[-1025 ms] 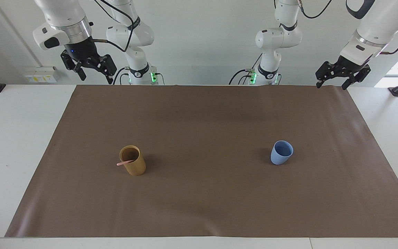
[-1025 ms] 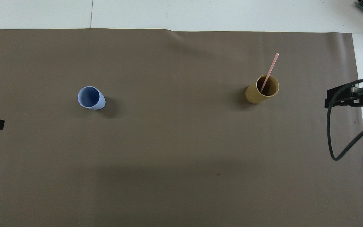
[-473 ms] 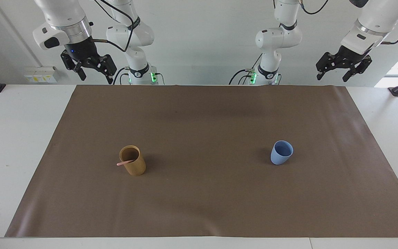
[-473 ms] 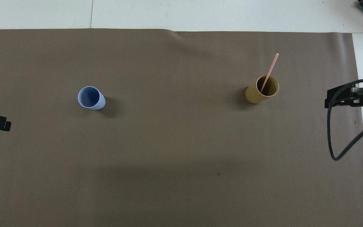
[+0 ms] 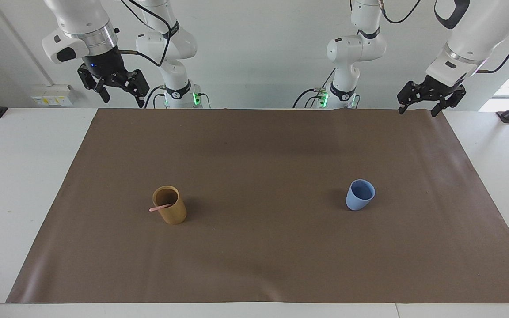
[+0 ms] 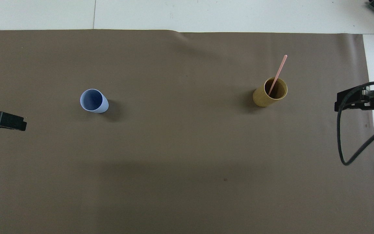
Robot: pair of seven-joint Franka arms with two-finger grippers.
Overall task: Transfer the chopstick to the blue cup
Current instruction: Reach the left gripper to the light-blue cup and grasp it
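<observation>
chopstick: it stands in the tan cup (image 5: 169, 211), leaning, its lower end down inside and its upper end past the rim; the chopstick (image 6: 277, 75) is untouched.
long axis: steeply tilted, the free end leaning away from me and toward my right arm's end of the table, as the overhead view shows.
tan cup: upright on the brown mat (image 5: 263, 256), well apart from the blue cup (image 5: 360, 194), toward my right arm's end.
blue cup: upright and empty, toward my left arm's end of the mat from the tan cup.
nearer arm: my right, I judge; the tan cup sits on its half of the table.
right gripper: my right gripper (image 5: 120, 98) hangs high over the mat's edge at its own end, well apart from the tan cup, fingers spread, holding nothing.
left gripper: my left gripper (image 5: 418, 109) hangs over the mat's edge at its own end, well apart from the tan cup, fingers spread, empty.
coming move: I expect to bring my right gripper over the tan cup and take the stick's free end.
</observation>
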